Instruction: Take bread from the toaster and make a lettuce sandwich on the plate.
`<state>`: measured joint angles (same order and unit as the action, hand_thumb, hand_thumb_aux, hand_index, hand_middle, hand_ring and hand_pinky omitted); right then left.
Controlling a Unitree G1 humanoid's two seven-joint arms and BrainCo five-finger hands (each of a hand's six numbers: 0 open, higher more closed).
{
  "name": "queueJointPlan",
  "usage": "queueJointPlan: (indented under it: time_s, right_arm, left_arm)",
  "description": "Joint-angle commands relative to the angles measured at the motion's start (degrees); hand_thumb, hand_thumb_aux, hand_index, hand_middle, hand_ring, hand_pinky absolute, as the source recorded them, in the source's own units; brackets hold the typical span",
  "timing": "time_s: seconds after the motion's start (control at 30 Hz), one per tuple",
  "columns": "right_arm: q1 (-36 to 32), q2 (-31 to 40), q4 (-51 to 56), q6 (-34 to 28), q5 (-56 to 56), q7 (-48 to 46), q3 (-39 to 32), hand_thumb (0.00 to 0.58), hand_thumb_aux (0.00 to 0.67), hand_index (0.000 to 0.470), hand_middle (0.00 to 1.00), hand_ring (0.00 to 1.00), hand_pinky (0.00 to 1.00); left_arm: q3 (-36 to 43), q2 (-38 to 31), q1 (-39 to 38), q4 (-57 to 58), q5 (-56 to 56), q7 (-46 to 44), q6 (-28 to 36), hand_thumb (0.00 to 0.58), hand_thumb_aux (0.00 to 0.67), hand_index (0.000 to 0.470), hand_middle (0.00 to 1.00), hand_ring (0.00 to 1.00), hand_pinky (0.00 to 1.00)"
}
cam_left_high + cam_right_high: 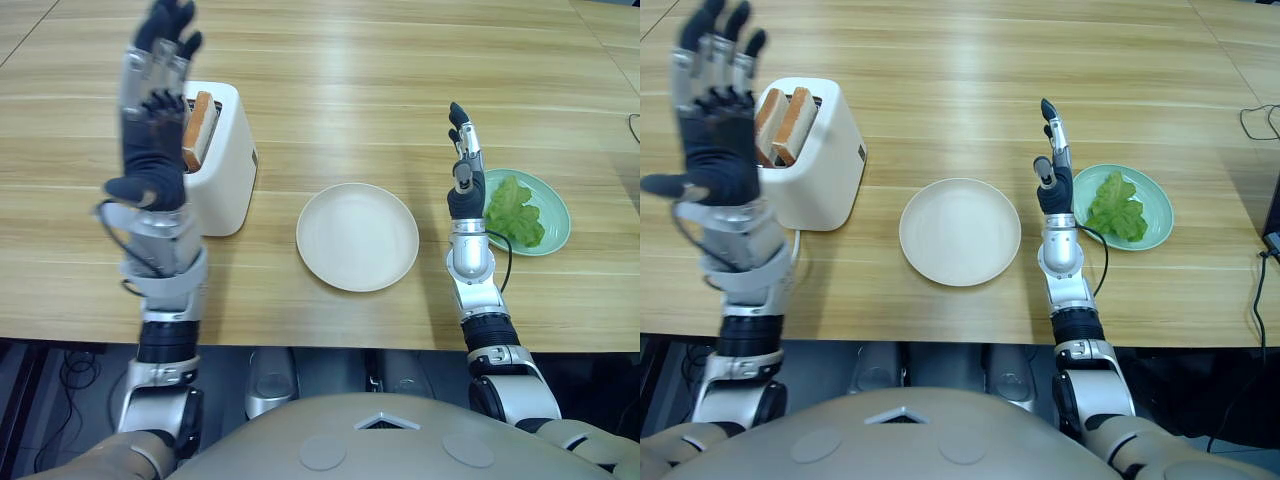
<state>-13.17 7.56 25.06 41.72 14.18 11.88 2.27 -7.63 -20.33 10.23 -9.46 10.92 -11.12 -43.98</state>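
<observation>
On the table [400, 80] I had everything laid out in a row, and as far as I could tell nothing had actually been done yet. Toaster [825, 160] sat over on the left. Plate [960, 232] was in the middle, near the front edge, and completely bare. Off to the right was the dish [1155, 205], apart from the plate.

My left hand [715, 130] was up in the air just left of the toaster, palm out and fingers spread wide, with nothing in it. My right hand [1052, 165] stood upright between the plate and the dish, fingers straight and together, also holding nothing.

Bread [790, 120] was two slices standing side by side in the toaster slots, tops poking out. Lettuce [1115, 208] was lying in the dish, untouched by the look of it.

So my read was zero progress, basically the starting line. All of it was left to do: pull a slice and lay it on the plate, put the lettuce on top, then add the second slice. The left hand looked best placed for the bread and the right for the lettuce.
</observation>
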Motion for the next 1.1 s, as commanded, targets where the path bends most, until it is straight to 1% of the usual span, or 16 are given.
queueJointPlan:
  time_s: [0.03, 0.13, 0.17, 0.3, 0.4, 0.47, 0.77, 0.8, 0.83, 0.9, 0.93, 0.97, 1.0, 1.03, 1.07, 1.1]
  right_arm:
    - [0.92, 0.11, -1.43, -0.61, 0.11, 0.33, -0.03, 0.0, 0.0, 0.0, 0.0, 0.0, 0.0]
    - [1.03, 0.18, -1.53, -0.7, -0.18, 0.17, 0.02, 0.0, 0.0, 0.0, 0.0, 0.0, 0.0]
    - [1.02, 0.21, -1.47, -0.68, -0.32, 0.09, 0.04, 0.0, 0.0, 0.0, 0.0, 0.0, 0.0]
    - [1.4, 0.23, -1.9, -0.85, -0.22, 0.42, 0.3, 0.0, 0.0, 0.0, 0.0, 0.0, 0.0]
    - [1.21, 0.31, -1.65, -0.89, -0.32, 0.4, 0.46, 0.0, 0.0, 0.0, 0.0, 0.0, 0.0]
    - [1.2, 0.35, -1.63, -0.88, -0.34, 0.42, 0.54, 0.0, 0.0, 0.0, 0.0, 0.0, 0.0]
    - [0.57, 0.6, -0.93, -0.81, -0.5, 0.32, 0.65, 0.0, 0.0, 0.0, 0.0, 0.0, 0.0]
    - [0.52, 0.62, -0.86, -0.77, -0.5, 0.34, 0.65, 0.0, 0.0, 0.0, 0.0, 0.0, 0.0]
    - [0.39, 0.64, -0.69, -0.74, -0.49, 0.36, 0.65, 0.0, 0.0, 0.0, 0.0, 0.0, 0.0]
    - [0.19, 0.64, -0.44, -0.72, -0.47, 0.39, 0.62, 0.0, 0.0, 0.0, 0.0, 0.0, 0.0]
    - [0.11, 0.64, -0.35, -0.73, -0.45, 0.4, 0.61, 0.0, 0.0, 0.0, 0.0, 0.0, 0.0]
    - [0.08, 0.63, -0.32, -0.73, -0.45, 0.41, 0.6, 0.0, 0.0, 0.0, 0.0, 0.0, 0.0]
    - [0.11, 0.63, -0.39, -0.75, -0.44, 0.41, 0.6, 0.0, 0.0, 0.0, 0.0, 0.0, 0.0]
    - [0.15, 0.62, -0.47, -0.75, -0.44, 0.41, 0.6, 0.0, 0.0, 0.0, 0.0, 0.0, 0.0]
    - [0.05, 0.64, -0.39, -0.77, -0.46, 0.4, 0.6, 0.0, 0.0, 0.0, 0.0, 0.0, 0.0]
    - [-0.02, 0.64, -0.34, -0.79, -0.47, 0.39, 0.6, 0.0, 0.0, 0.0, 0.0, 0.0, 0.0]
  left_arm:
    - [-7.41, -3.84, -0.62, 4.75, -8.43, 1.1, -1.37, 0.0, 0.0, 0.0, 0.0, 0.0, 0.0]
    - [-12.37, -8.0, -0.36, 13.77, -19.25, 4.99, -3.8, 0.0, 0.0, 0.0, 0.0, 0.0, 0.0]
    - [-13.82, -10.01, 0.03, 18.68, -22.32, 7.2, -4.08, 0.0, 0.0, 0.0, 0.0, 0.0, 0.0]
    - [-14.06, -16.81, 2.41, 32.65, -35.13, 17.61, -2.35, 0.0, 0.0, 0.0, 0.0, 0.0, 0.0]
    - [-11.2, -19.66, 4.2, 41.26, -38.28, 20.48, 4.91, 0.0, 0.0, 0.0, 0.0, 0.0, 0.0]
    - [-9.0, -20.36, 4.7, 44.88, -39.56, 21.11, 7.91, 0.0, 0.0, 0.0, 0.0, 0.0, 0.0]
    - [-2.86, -21.52, 5.64, 48.37, -38.5, 21.5, 11.78, 0.0, 0.0, 0.0, 0.0, 0.0, 0.0]
    - [-2.33, -21.63, 5.69, 48.39, -38.54, 21.52, 11.95, 0.014, 0.008, 0.005, 0.0, 0.0, 0.0]
    - [-1.86, -21.67, 5.75, 48.4, -38.54, 21.57, 11.98, 0.104, 0.063, 0.043, 0.0, 0.0, 0.0]
    - [-0.99, -21.62, 5.64, 48.08, -38.18, 21.31, 11.86, 0.156, 0.097, 0.067, 0.0, 0.0, 0.0]
    - [-0.62, -21.64, 5.52, 47.9, -38.07, 21.25, 11.9, 0.198, 0.126, 0.087, 0.0, 0.0, 0.0]
    - [-0.35, -21.67, 5.43, 47.76, -37.96, 21.26, 11.96, 0.227, 0.147, 0.101, 0.0, 0.0, 0.0]
    - [-0.11, -21.7, 5.35, 47.59, -37.84, 21.33, 12.08, 0.227, 0.147, 0.101, 0.0, 0.0, 0.0]
    - [0.09, -21.7, 5.29, 47.36, -37.75, 21.39, 12.23, 0.244, 0.16, 0.11, 0.0, 0.0, 0.0]
    - [0.42, -21.68, 5.3, 47.1, -37.83, 21.48, 12.45, 0.307, 0.21, 0.144, 0.0, 0.0, 0.0]
    - [0.77, -21.63, 5.26, 46.76, -37.86, 21.5, 12.66, 0.352, 0.25, 0.171, 0.0, 0.0, 0.0]
